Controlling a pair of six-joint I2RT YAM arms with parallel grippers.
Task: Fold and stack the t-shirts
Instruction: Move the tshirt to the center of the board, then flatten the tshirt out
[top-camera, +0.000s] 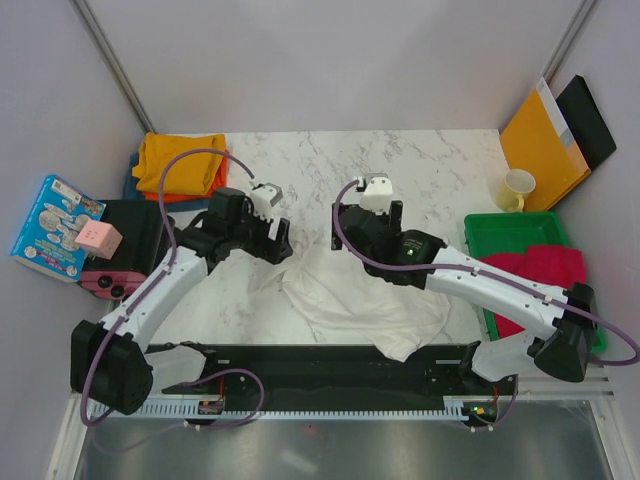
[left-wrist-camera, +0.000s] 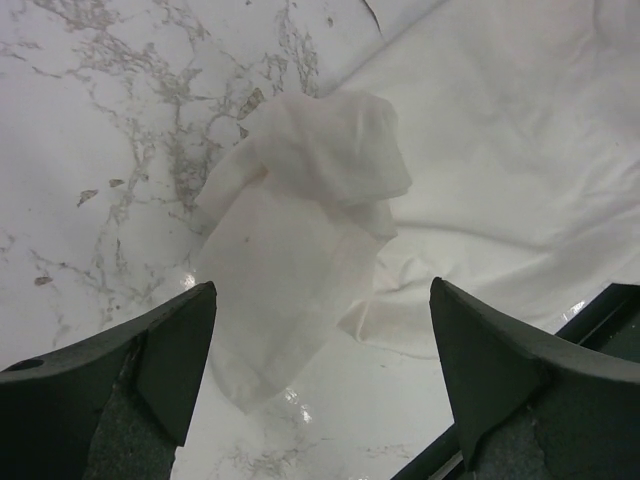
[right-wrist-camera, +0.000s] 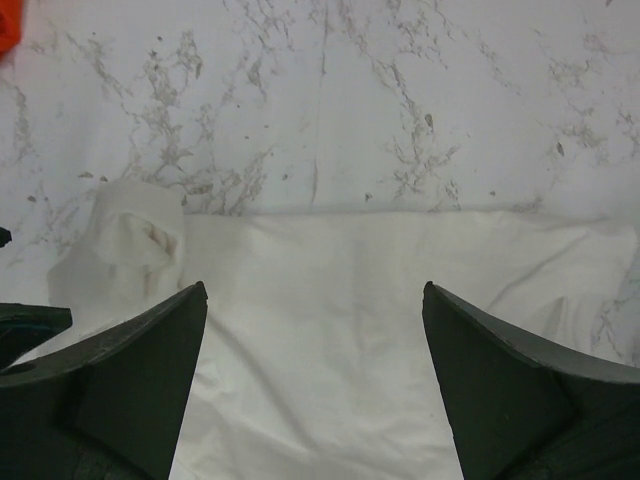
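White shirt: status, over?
Left hand open, right hand open, both empty. White shirt rumpled at near edge, not yet folded. Nothing lying on it.

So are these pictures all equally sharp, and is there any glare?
Top view: sharp, evenly lit, only faint shadows on the marble table. Left wrist view: glare on the marble near the white shirt; left claw dark, out of focus. Right wrist view: slightly hazy, shirt folds barely showing.
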